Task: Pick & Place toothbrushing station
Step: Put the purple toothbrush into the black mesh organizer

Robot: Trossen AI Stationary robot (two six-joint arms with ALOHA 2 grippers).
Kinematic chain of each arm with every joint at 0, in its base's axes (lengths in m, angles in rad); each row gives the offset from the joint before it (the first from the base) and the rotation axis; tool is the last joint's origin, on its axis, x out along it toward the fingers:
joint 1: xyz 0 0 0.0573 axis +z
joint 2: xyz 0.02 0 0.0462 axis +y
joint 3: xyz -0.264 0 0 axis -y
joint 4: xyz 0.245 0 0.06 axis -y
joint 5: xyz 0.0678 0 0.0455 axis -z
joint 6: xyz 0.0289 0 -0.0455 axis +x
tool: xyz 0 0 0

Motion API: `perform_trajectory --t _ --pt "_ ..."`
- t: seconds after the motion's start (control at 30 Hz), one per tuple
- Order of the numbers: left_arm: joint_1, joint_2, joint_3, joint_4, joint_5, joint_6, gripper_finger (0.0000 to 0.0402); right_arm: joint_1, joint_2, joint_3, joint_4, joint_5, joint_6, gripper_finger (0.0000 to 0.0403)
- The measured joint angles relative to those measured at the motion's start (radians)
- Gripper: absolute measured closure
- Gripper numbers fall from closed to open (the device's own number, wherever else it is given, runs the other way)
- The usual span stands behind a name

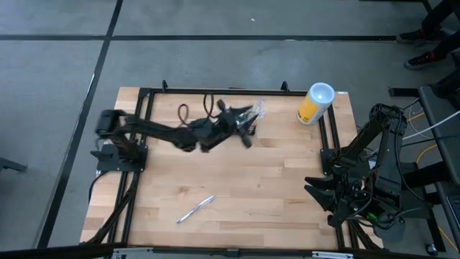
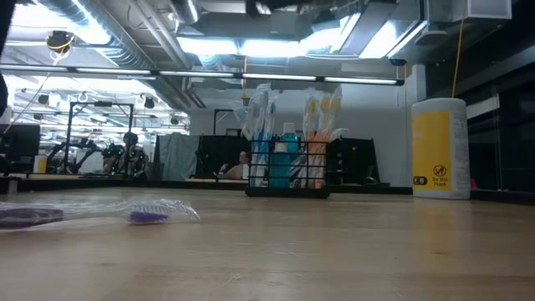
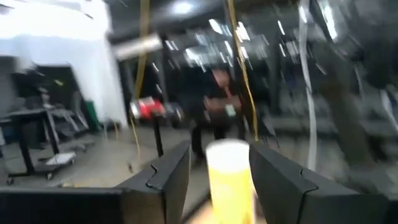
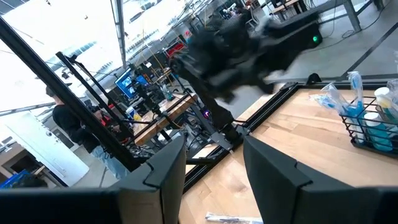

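Note:
The toothbrushing station (image 2: 288, 176), a small black wire-mesh caddy, stands on its base at the table's far middle. It holds several wrapped toothbrushes and tubes that stick up out of it. It also shows in the high view (image 1: 256, 109) and the right wrist view (image 4: 375, 129). My left gripper (image 1: 243, 129) is open and empty, raised above the table beside the caddy. In its wrist view (image 3: 217, 158) the caddy does not show. My right gripper (image 1: 313, 190) is open and empty at the table's right edge, and its fingers show in its wrist view (image 4: 214, 158).
A yellow canister with a white lid (image 1: 315, 103) stands at the far right corner; it also shows in the low view (image 2: 439, 149) and between the left fingers, farther off (image 3: 231, 180). A wrapped toothbrush (image 1: 195, 210) lies on the near middle of the table (image 1: 273, 180).

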Motion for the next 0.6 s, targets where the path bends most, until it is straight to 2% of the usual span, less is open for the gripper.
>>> perform_trajectory --t 0.07,0.17,0.3,0.4,0.43,0.5,0.6 --pt "-0.045 -0.092 0.0 -0.227 -0.023 -0.046 0.0244 0.0 0.0 0.0 0.0 0.0 -0.006 0.0239" --pt "-0.128 -0.228 0.002 -0.637 -0.033 -0.264 0.0245 0.0 0.0 0.0 0.0 0.0 -0.016 0.0239" --pt "-0.273 -0.33 0.002 -1.269 -0.019 -0.807 0.0247 0.0 0.0 0.0 0.0 0.0 -0.032 0.0239" --pt "-0.388 -0.332 -0.002 -1.629 0.075 -1.253 0.0251 0.0 0.0 0.0 0.0 0.0 -0.033 0.0239" --pt "-0.422 -0.322 -0.009 -1.687 0.118 -1.38 0.0252 0.0 0.0 0.0 0.0 0.0 -0.035 0.0239" --pt "-0.472 -0.298 -0.043 -1.717 0.215 -1.53 0.0253 0.0 0.0 0.0 0.0 -0.008 -0.037 0.0239" --pt "-0.527 -0.246 -0.109 -1.632 0.329 -1.604 0.0249 0.0 0.0 0.0 0.0 -0.015 -0.045 0.0239"
